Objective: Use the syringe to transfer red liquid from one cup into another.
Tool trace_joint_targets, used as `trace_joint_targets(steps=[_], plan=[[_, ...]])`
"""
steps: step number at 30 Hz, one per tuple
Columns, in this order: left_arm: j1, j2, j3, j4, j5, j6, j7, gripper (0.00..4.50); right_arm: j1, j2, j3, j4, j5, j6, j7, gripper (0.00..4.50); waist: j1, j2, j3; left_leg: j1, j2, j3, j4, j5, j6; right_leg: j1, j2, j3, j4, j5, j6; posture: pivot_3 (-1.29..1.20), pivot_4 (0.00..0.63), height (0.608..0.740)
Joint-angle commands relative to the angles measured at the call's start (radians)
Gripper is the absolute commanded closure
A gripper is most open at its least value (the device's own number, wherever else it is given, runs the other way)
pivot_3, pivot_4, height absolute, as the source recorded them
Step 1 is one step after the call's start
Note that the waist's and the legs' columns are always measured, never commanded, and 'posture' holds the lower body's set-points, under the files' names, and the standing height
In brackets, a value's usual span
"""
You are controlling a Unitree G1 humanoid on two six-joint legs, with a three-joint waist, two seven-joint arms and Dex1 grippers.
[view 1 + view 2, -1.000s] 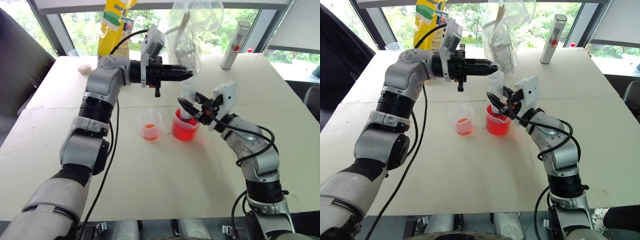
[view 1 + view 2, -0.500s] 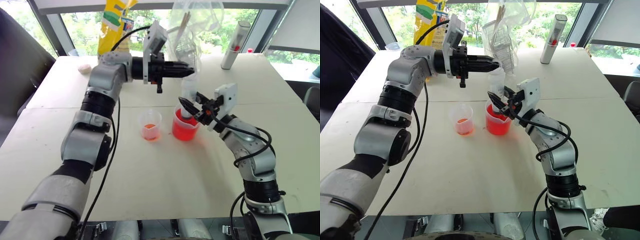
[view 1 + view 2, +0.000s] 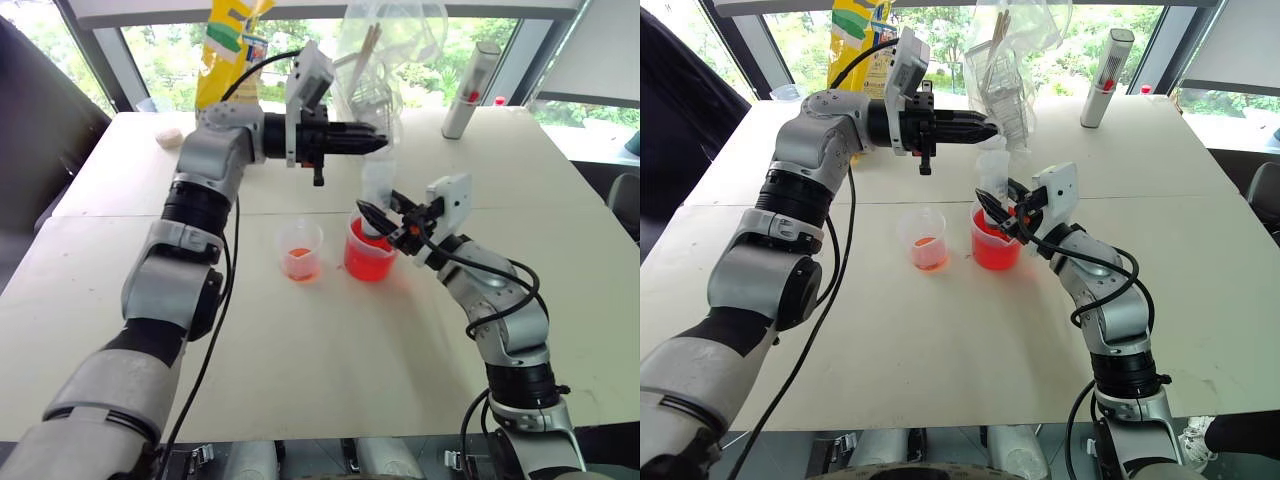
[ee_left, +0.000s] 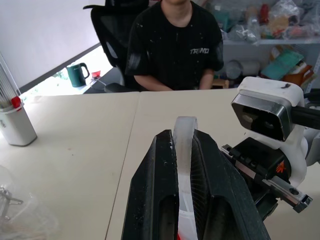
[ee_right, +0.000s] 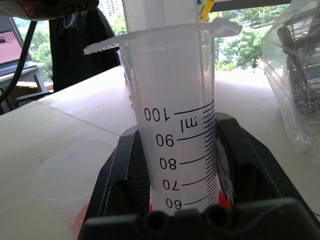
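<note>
Syringe (image 3: 378, 190) stands upright at the centre of the frame, its lower end down inside the bigger cup (image 3: 370, 255), which holds plenty of red liquid (image 3: 368, 265). Right gripper (image 3: 383, 222) comes in from the right side and is clamped on the syringe barrel just above the cup rim; up close, the printed scale runs between its black fingers (image 5: 120, 175). Left gripper (image 3: 372, 142) reaches across from the upper left, level, and its two fingers (image 4: 152, 200) are pinched on the white plunger (image 4: 184, 150) at the top of the syringe. Just left of the bigger cup, near but apart, sits the smaller cup (image 3: 299, 251) with a shallow layer of red at its bottom. Both cups rest on the white table (image 3: 330, 360). Across the table, a person in a black shirt (image 4: 175, 45) sits facing this way.
</note>
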Motion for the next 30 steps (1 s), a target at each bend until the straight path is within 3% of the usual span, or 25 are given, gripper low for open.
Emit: trace_joint_targets(steps=[1,12,15,21,30], plan=[[-0.099,0.033,0.080,-0.026,-0.019,-0.068,0.047,4.43,0.028,-0.006,0.049,0.003,-0.005,0.021,0.026,3.11,0.000,0.000,0.000,0.000,0.000,0.000,0.000,0.000,0.000,0.000,0.000,0.000,0.000,0.000,0.000,0.00,0.150,0.739],[-0.085,0.037,0.076,-0.030,-0.017,-0.071,0.051,4.43,-0.011,-0.028,0.034,-0.023,-0.013,0.018,0.025,3.11,0.000,0.000,0.000,0.000,0.000,0.000,0.000,0.000,0.000,0.000,0.000,0.000,0.000,0.000,0.000,0.00,0.150,0.739],[-0.072,0.039,0.072,-0.042,-0.014,-0.062,0.051,3.20,-0.028,-0.037,0.032,-0.028,-0.023,0.004,0.023,3.11,-0.002,0.000,0.000,0.000,0.000,0.000,0.000,0.000,0.000,0.000,0.000,0.000,0.000,0.000,0.000,0.00,0.150,0.739],[-0.051,0.055,0.066,-0.040,0.000,-0.082,0.069,0.19,-0.056,-0.061,0.045,-0.042,-0.048,-0.012,0.029,3.11,0.001,0.000,0.000,0.000,0.000,0.000,0.000,0.000,0.000,0.000,0.000,0.000,0.000,0.000,0.000,0.00,0.150,0.739],[-0.047,0.147,0.157,-0.054,-0.047,-0.020,0.108,0.19,-0.061,-0.061,0.049,-0.046,-0.047,-0.009,0.035,3.11,-0.002,0.000,0.000,0.000,0.000,0.000,0.000,0.000,0.000,0.000,0.000,0.000,0.001,0.000,0.000,0.00,0.150,0.739]])
